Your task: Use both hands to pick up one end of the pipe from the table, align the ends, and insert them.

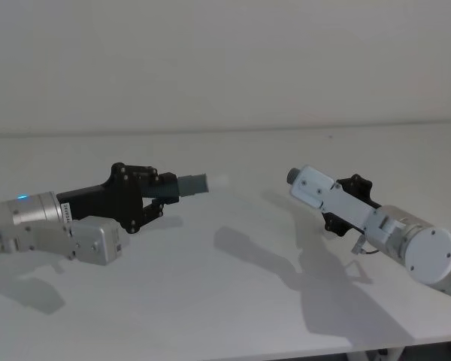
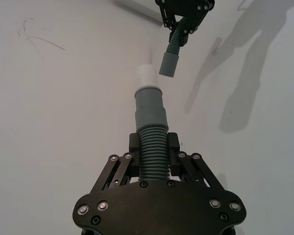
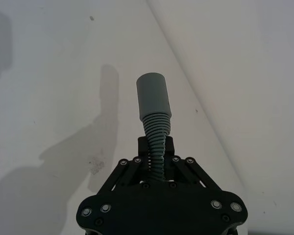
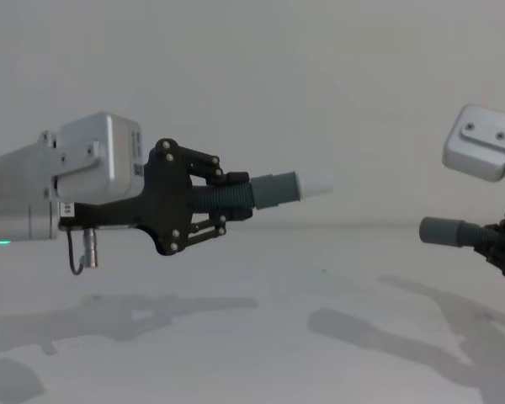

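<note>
Now the left gripper is closed on the ribbed part of the left pipe piece and holds it in the air above the white table. In the left wrist view the two black fingers press on both sides of the ribbed hose. The smooth grey cuff of this piece stands out in front of the fingers, and the white plug tip is at its far end. In the chest view the piece is almost level and the tip points toward the robot's right side.

The right gripper is closed too, on the ribbed part of the right pipe piece, also above the table. Its hose bends a little between the fingers and the socket cuff. In the chest view this cuff points toward the robot's left side, facing the plug tip.

The two ends do not touch. In the chest view a clear gap is between them, and the socket cuff is lower than the plug tip. In the left wrist view the socket cuff is a little to one side of the tip, so the ends are not in one line.
</note>
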